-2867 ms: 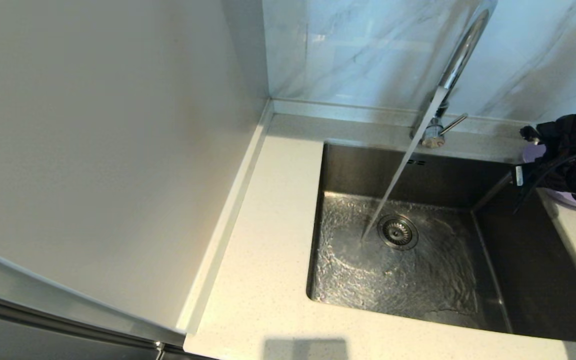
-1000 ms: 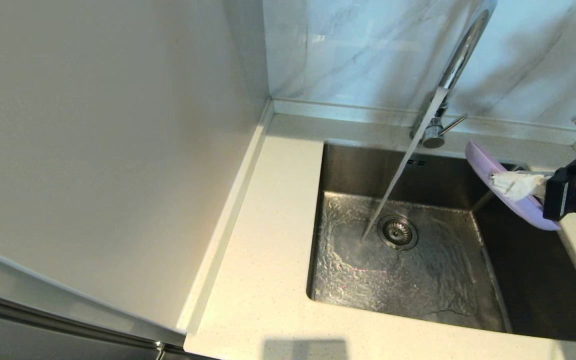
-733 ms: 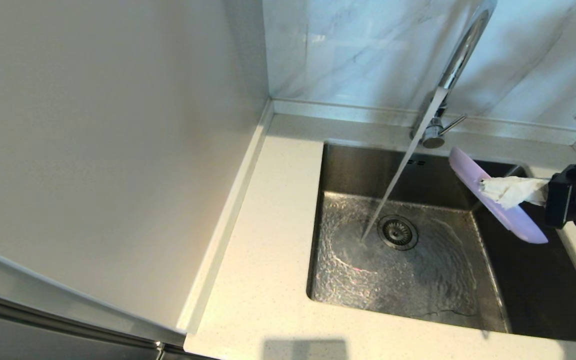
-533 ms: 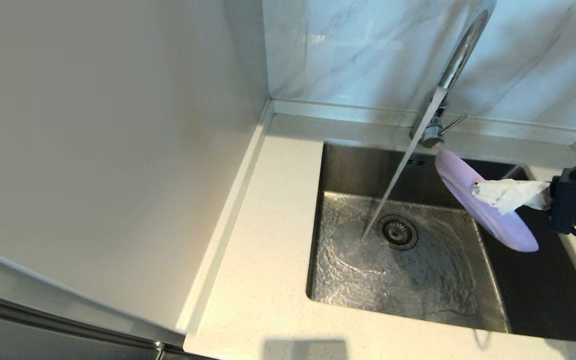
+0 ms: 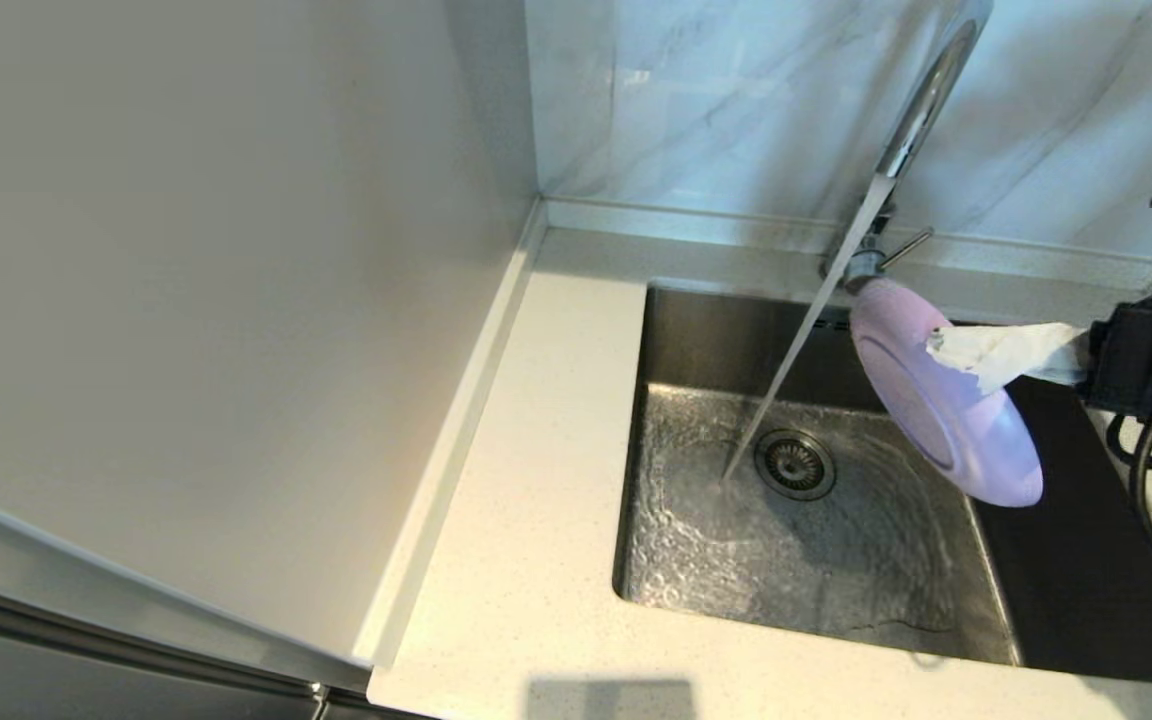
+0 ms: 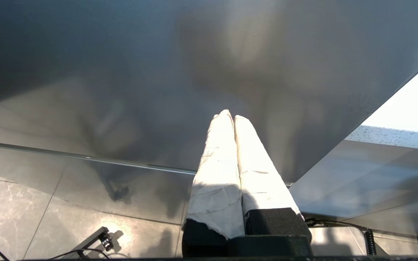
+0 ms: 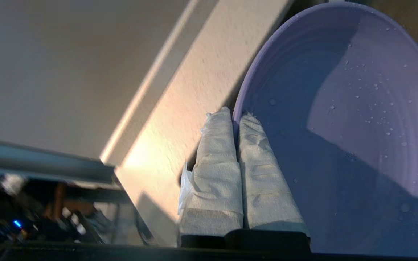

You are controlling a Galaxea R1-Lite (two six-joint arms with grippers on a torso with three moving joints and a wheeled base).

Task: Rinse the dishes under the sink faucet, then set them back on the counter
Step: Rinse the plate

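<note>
Carefully, with my right gripper (image 5: 946,352) clamped on the rim of the flat round lavender plate (image 5: 941,405), tilted over the square steel sink (image 5: 736,330), I ease its face into the running stream (image 5: 786,380) without loosening.

From the sink (image 5: 681,330) as my landmark, I see open room over its left half and above the drain (image 5: 795,464). The water stream (image 5: 786,375) slants down across its middle and bars a straight sweep. Over its right half the tilted plate (image 5: 936,400), pinched in my right gripper (image 5: 946,350), fills the passage. The faucet (image 5: 911,130) rises behind its back edge. Left of the sink, the counter (image 5: 536,520) lies bare, bounded by the wall panel (image 5: 216,300).
</note>
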